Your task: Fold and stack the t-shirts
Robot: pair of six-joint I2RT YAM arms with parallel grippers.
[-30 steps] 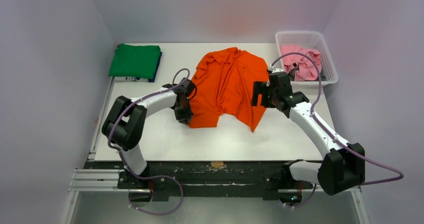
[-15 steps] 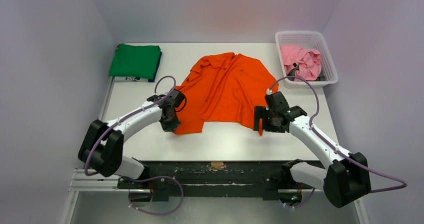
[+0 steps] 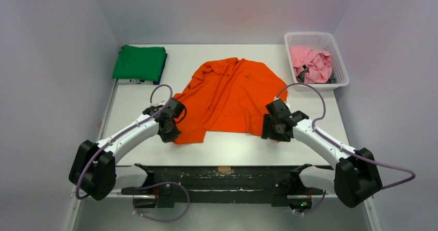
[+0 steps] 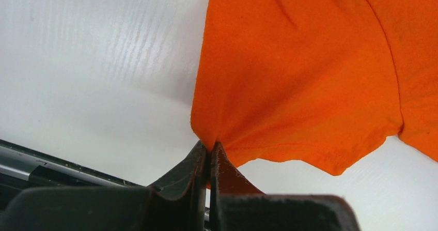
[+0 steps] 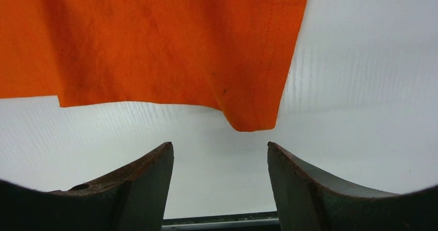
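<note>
The bright orange t-shirt (image 3: 230, 99) lies spread across the middle of the table, collar at the far side. My left gripper (image 3: 173, 136) is shut on its near left hem corner (image 4: 217, 133). My right gripper (image 3: 267, 133) is open and empty just in front of the near right hem corner (image 5: 250, 120), which lies on the table between and beyond my fingers. A folded green t-shirt (image 3: 139, 63) sits on a dark blue one (image 3: 162, 71) at the far left. The pink t-shirt (image 3: 310, 63) is bunched in the basket.
The white lattice basket (image 3: 341, 68) stands at the far right corner. The black rail of the table's near edge (image 3: 222, 170) runs just in front of both grippers. White walls close in the left, back and right sides.
The left gripper has drawn the orange shirt toward the near edge. The right gripper has lowered toward its corner; the left still holds its own.
</note>
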